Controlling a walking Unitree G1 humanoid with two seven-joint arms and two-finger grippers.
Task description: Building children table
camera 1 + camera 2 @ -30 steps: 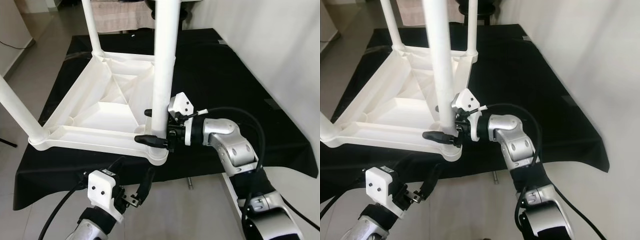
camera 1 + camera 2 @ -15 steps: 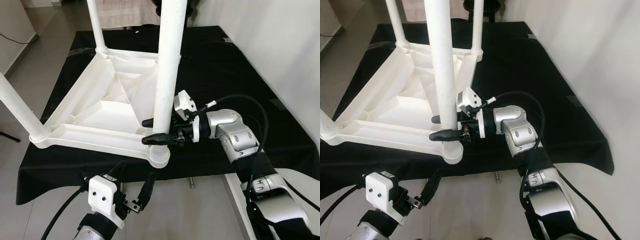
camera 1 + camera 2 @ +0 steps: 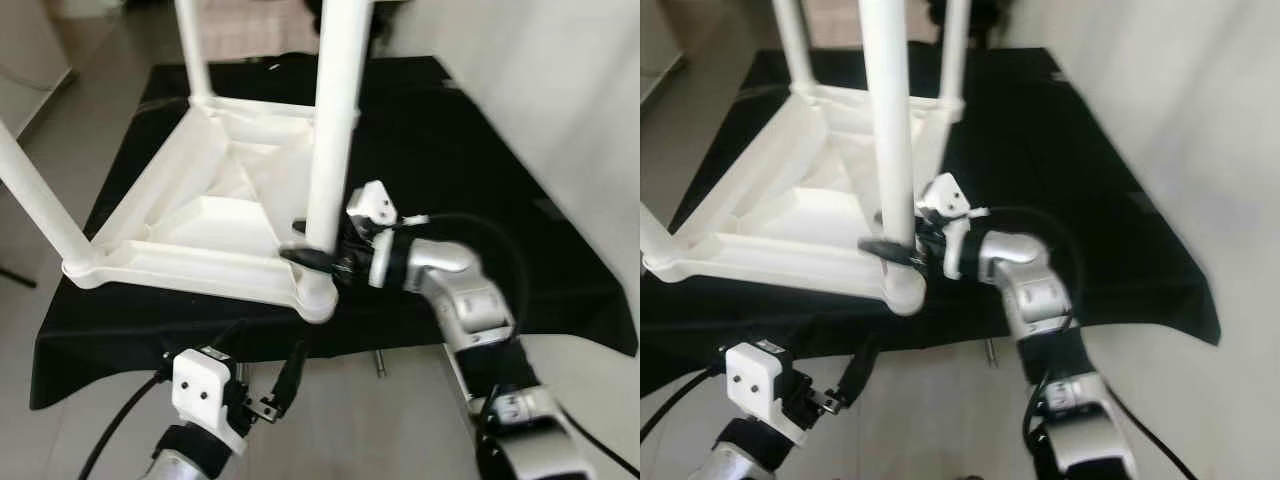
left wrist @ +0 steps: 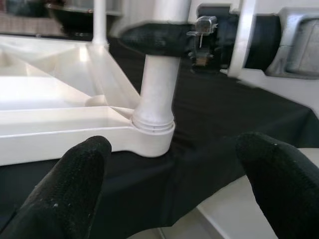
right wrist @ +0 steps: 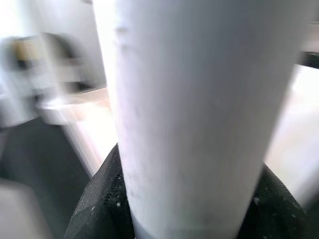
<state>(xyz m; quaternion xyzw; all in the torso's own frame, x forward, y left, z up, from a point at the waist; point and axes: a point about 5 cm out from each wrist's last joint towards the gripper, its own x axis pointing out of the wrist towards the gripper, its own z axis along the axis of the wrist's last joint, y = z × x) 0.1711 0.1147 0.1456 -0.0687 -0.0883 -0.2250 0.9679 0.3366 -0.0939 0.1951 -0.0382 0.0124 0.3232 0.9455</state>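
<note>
Children's table [image 3: 215, 215], moulded in white plastic, lies upside down on the black-covered counter [image 3: 470, 150], its ribbed underside facing up and its legs pointing toward the ceiling. The near leg [image 3: 330, 140] stands in the socket at the tabletop's near right corner, close to the counter's front edge. A far leg [image 3: 193, 50] rises from the back corner and another leg [image 3: 35, 200] from the near left corner.

The right hand [image 3: 318, 250] is clamped around the near leg just above its socket, one black finger on each side of the tube; the right wrist view confirms the pale tube pressed between both fingers [image 5: 94, 214]. The left hand [image 3: 272, 375] hangs just in front of the counter's front edge with its fingers spread wide and nothing in them, and looks at the corner socket [image 4: 152, 134].

By its look the table is hollow, stiff and light, so it should slide or tip on the cloth if a leg is pushed sideways. The smooth round tube offers little friction, so a twist could slip in the fingers. A low grip near the socket, as now, seems the best hold: it keeps leverage short and force going straight into the joint. The tabletop's rim beside the socket would suit a steadying second hold.
</note>
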